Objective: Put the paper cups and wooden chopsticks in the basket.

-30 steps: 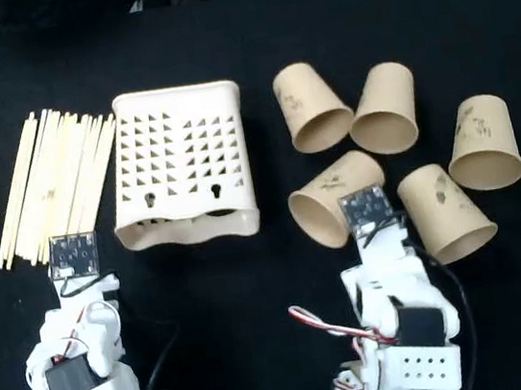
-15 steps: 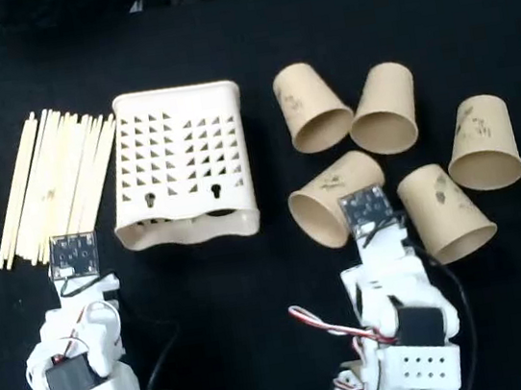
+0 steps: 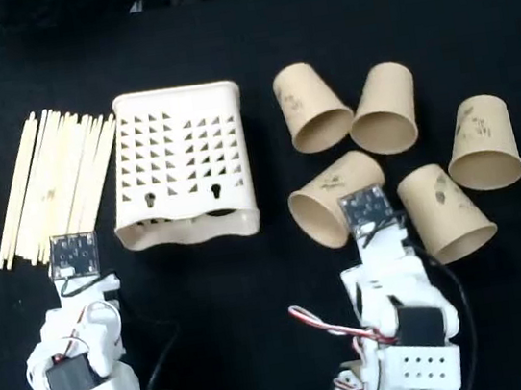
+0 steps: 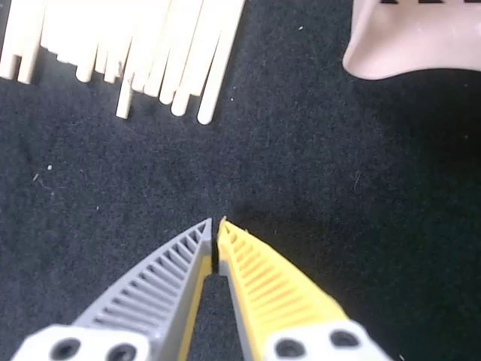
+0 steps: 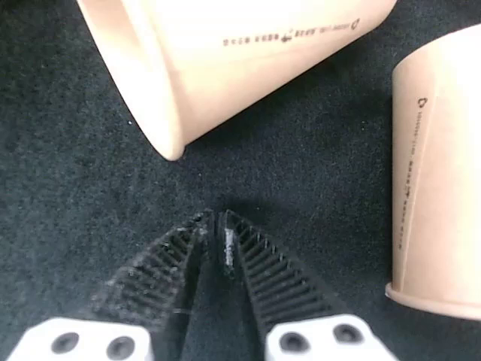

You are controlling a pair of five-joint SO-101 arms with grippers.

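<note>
A cream perforated basket (image 3: 180,166) lies on the black table, its corner also in the left wrist view (image 4: 409,41). A bundle of wooden chopsticks (image 3: 53,180) lies to its left, their ends (image 4: 143,53) just ahead of my left gripper (image 4: 215,223), which is shut and empty above the cloth. Several brown paper cups lie on their sides right of the basket. One cup (image 3: 332,199) (image 5: 225,60) lies just ahead of my right gripper (image 5: 214,218), shut and empty, with another cup (image 3: 445,211) (image 5: 440,180) beside it.
Three more cups (image 3: 311,105), (image 3: 385,108), (image 3: 481,143) lie farther back right. Both arm bases (image 3: 77,376), (image 3: 400,321) stand at the near edge. Black cloth lies bare between the arms and in front of the basket.
</note>
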